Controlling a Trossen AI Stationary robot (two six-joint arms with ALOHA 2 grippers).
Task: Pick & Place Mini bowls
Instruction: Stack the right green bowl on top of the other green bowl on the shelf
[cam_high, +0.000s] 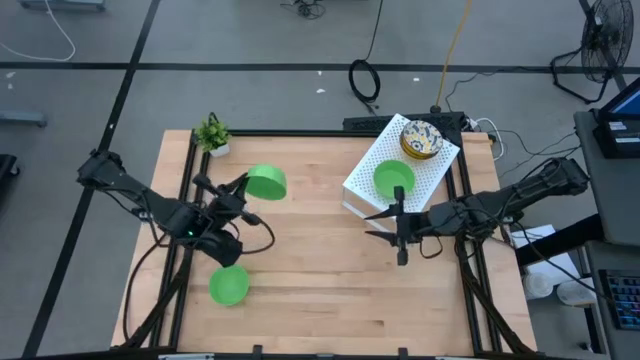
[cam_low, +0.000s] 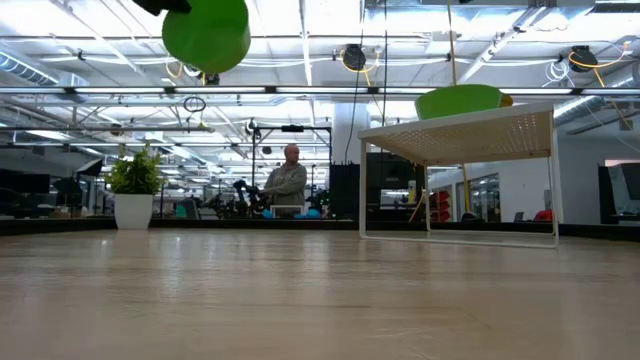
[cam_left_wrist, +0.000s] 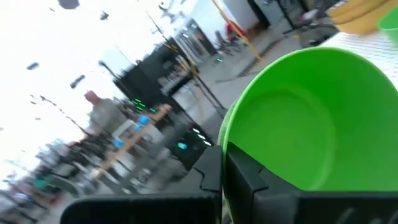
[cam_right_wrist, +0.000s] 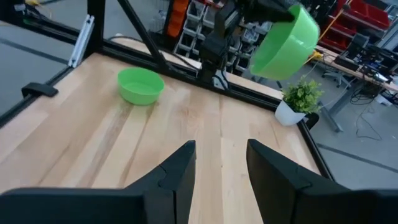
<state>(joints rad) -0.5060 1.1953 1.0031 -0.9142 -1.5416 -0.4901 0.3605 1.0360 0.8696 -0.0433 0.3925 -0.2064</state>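
Observation:
My left gripper (cam_high: 243, 188) is shut on a plain green mini bowl (cam_high: 266, 181), held high above the table's left half; the bowl also shows at the top of the low view (cam_low: 207, 35) and, tilted, in the right wrist view (cam_right_wrist: 283, 46). A second green bowl (cam_high: 229, 286) rests on its base on the table near the front left. A third green bowl (cam_high: 394, 178) and a cream floral bowl (cam_high: 421, 139) stand on a white perforated rack (cam_high: 430, 165). My right gripper (cam_high: 372, 224) is open and empty in front of the rack. My left gripper holds the green bowl by its rim (cam_left_wrist: 227, 144), one finger (cam_left_wrist: 249, 177) inside the bowl and the other outside. The fingers come from the table's left side. The bowl is lifted clear of the table and tilted, with its opening turned sideways.
A small potted plant (cam_high: 212, 135) stands at the table's far left corner. The rack stands on thin legs (cam_low: 460, 130) at the far right. Bare wood lies between the two arms (cam_high: 320, 260). A person (cam_low: 288, 180) is in the room behind the table.

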